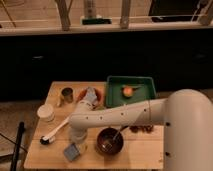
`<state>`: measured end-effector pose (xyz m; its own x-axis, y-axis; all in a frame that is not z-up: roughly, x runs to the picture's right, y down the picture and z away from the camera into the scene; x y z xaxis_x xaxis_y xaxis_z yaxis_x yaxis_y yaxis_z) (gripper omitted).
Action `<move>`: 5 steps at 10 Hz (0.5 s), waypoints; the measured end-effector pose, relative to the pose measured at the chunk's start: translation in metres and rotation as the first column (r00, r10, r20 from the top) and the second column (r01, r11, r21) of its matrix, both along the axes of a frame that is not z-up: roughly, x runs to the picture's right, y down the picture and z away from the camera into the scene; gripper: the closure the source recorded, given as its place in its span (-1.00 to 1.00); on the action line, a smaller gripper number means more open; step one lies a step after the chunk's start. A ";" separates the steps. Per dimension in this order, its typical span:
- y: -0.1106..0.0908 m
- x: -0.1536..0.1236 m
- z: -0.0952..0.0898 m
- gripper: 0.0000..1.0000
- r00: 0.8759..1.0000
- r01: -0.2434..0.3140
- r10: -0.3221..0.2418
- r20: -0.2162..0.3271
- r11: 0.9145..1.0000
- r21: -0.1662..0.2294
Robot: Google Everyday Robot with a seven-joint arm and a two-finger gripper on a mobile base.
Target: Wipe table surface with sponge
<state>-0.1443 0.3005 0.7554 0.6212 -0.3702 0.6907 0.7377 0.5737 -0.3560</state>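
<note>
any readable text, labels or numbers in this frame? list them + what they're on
None readable.
No print can be made out on the gold can, white cup, green tray or sponge.
The tool holds the sponge, over the table surface; no marking is legible on it.

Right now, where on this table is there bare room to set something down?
Front right: bare table surface between the dark bowl and the right edge. Front left: a strip in front of the brush, left of the sponge. The back row, tin and green tray, is crowded, and the gripper holds the sponge.
</note>
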 end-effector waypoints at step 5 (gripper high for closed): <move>-0.031 0.025 0.027 1.00 0.996 -0.048 0.050 -0.075 0.998 0.031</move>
